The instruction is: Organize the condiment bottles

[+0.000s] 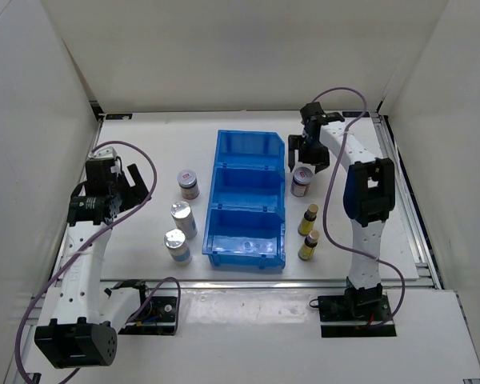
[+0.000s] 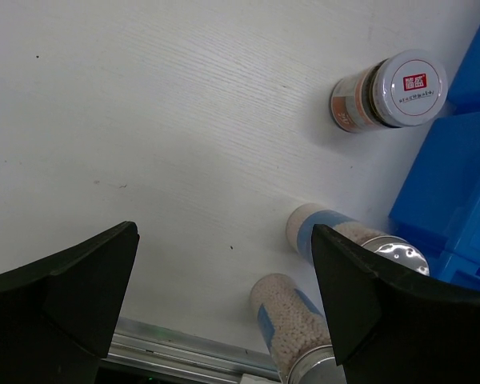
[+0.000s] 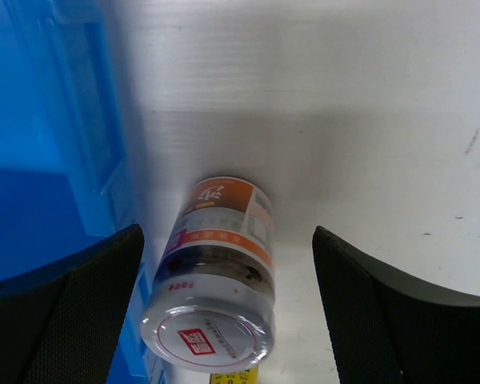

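Note:
Six condiment bottles stand on the white table. On the left are a white-lidded jar (image 1: pixel 189 182) (image 2: pixel 392 90) and two silver-topped cylinders (image 1: pixel 183 218) (image 1: pixel 177 246), the cylinders also showing in the left wrist view (image 2: pixel 336 232) (image 2: pixel 292 320). My left gripper (image 1: pixel 136 186) (image 2: pixel 224 240) hangs open over bare table to their left. On the right, my right gripper (image 1: pixel 308 156) (image 3: pixel 228 240) is open and straddles the second white-lidded jar (image 1: pixel 302 181) (image 3: pixel 216 280), with a gap on each side. Two amber bottles (image 1: pixel 310 218) (image 1: pixel 308 245) stand nearer than that jar.
The blue three-compartment bin (image 1: pixel 248 200) (image 2: pixel 464 184) (image 3: pixel 48 160) sits mid-table, its wall close to the left of the right-hand jar. White walls enclose the table on three sides. A metal rail (image 2: pixel 184 352) runs along the near edge.

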Controlling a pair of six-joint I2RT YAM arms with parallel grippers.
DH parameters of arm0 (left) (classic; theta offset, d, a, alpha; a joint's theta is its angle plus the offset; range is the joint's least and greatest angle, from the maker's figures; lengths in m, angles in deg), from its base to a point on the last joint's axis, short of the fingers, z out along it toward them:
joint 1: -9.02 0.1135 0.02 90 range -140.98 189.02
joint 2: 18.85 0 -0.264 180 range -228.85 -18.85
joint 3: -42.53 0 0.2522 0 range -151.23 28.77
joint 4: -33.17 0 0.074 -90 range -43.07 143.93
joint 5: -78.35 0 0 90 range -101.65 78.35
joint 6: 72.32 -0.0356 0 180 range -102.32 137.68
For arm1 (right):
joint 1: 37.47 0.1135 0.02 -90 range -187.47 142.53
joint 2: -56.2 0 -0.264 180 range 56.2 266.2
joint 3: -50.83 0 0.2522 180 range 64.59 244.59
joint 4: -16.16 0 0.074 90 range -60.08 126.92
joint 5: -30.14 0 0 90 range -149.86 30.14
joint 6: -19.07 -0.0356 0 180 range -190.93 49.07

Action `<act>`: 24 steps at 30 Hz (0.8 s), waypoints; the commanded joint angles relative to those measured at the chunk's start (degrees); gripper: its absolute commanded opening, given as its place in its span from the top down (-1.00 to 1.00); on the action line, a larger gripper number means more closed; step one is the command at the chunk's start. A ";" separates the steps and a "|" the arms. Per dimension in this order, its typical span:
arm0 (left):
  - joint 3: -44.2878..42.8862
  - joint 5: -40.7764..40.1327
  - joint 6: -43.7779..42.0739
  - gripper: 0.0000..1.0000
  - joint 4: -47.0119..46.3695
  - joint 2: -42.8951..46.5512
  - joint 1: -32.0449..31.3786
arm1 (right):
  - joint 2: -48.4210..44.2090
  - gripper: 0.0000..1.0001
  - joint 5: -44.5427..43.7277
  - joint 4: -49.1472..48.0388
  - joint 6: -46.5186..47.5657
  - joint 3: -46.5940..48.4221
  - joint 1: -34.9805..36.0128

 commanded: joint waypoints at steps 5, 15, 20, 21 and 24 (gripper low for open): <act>0.53 0.00 0.28 -1.00 -1.12 0.49 -0.74 | 2.83 -0.59 0.65 3.95 -0.52 3.16 2.46; 2.46 0.00 1.86 -1.00 -2.88 0.49 -0.75 | 2.83 -0.31 -2.24 8.35 -1.67 -1.13 2.46; 2.46 0.00 2.39 -1.00 -2.88 0.49 -0.75 | 2.22 0.26 -5.33 9.24 -2.72 0.09 2.46; 2.46 0.00 2.39 -1.00 -2.88 0.49 -0.75 | 1.70 0.34 -5.85 9.24 -2.72 0.79 2.46; 2.99 1.23 3.53 -1.00 -2.88 0.49 -0.75 | 0.99 0.63 -5.85 10.38 -3.25 5.27 2.46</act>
